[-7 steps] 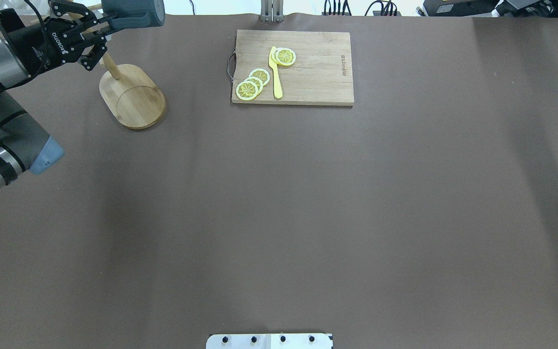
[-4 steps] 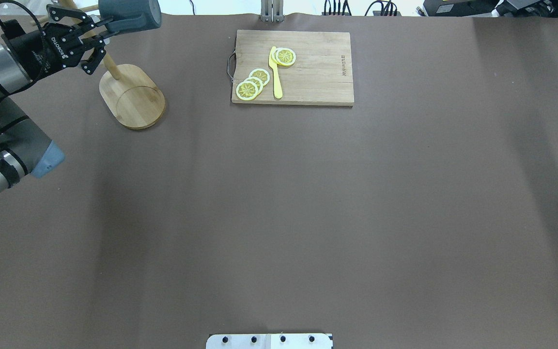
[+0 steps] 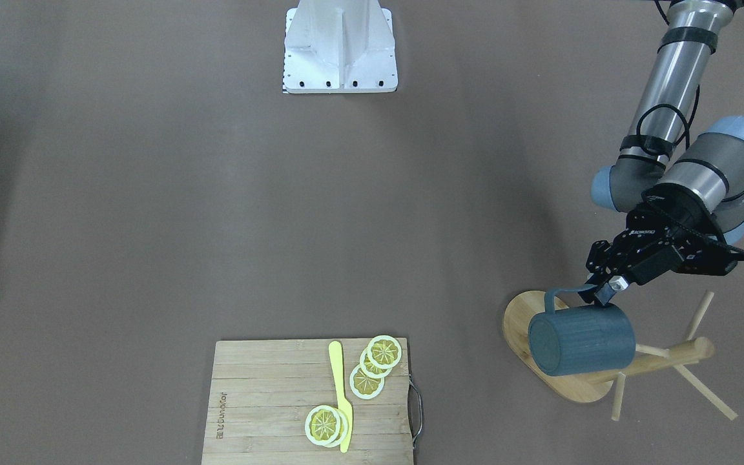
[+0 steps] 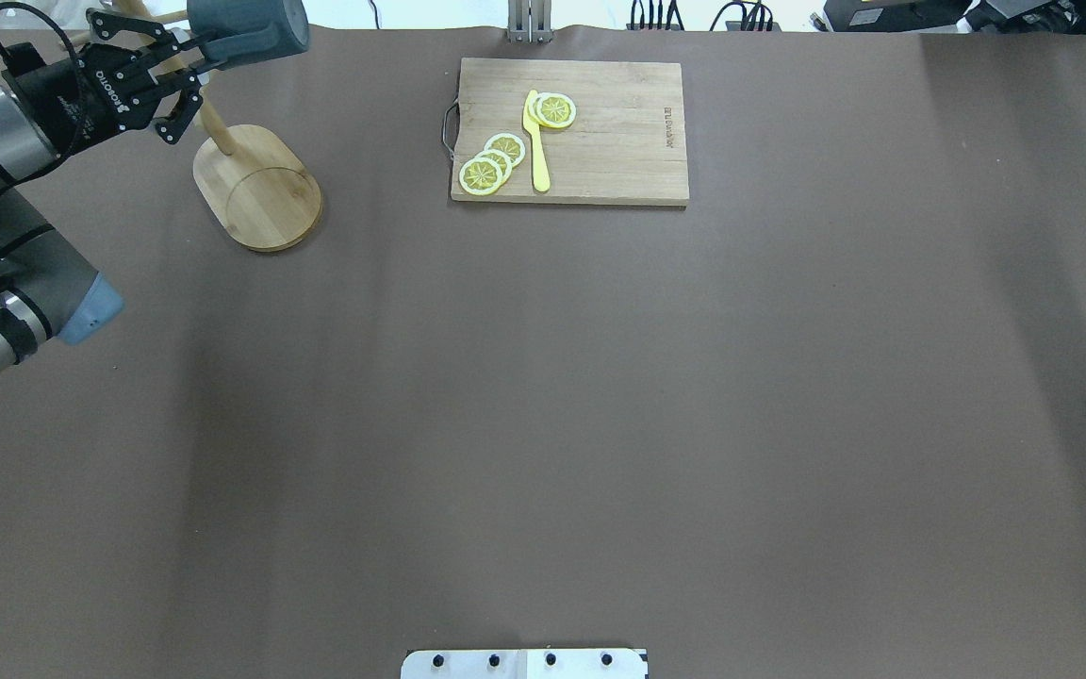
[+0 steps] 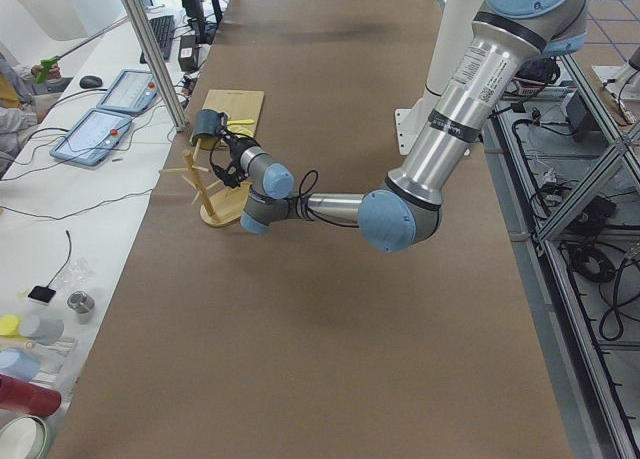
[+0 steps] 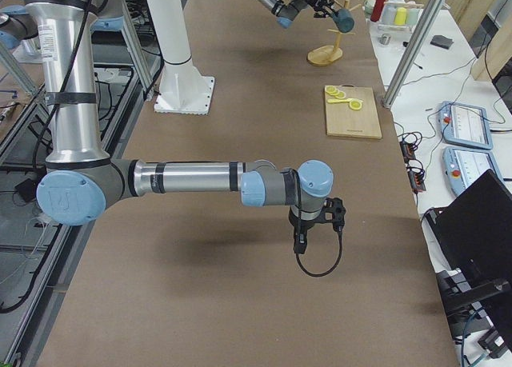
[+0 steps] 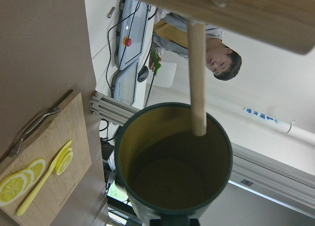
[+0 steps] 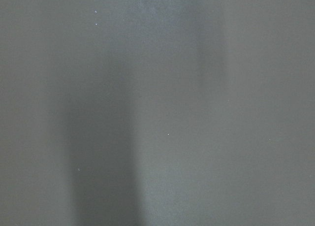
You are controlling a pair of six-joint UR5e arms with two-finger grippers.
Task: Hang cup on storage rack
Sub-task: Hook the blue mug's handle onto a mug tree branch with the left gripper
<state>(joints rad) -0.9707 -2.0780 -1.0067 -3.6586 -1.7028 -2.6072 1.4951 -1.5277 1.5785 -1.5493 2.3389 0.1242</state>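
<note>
Bamboo storage rack peg (image 7: pixel 197 78) crosses the cup (image 7: pixel 172 186) mouth; left gripper (image 3: pixel 601 294) pinches the handle.

— Is the light even?
— Soft and diffuse. Overhead, the matte brown table (image 4: pixel 543 377) shows broad faint shadow bands at 3 and 9 o'clock, and the strip at 12 is blown white.
— Sharp?
— Mostly. The dark teal-blue ribbed cup (image 7: pixel 172 181) is dim inside. The right wrist view is a grey blur, darker at 7 o'clock.
</note>
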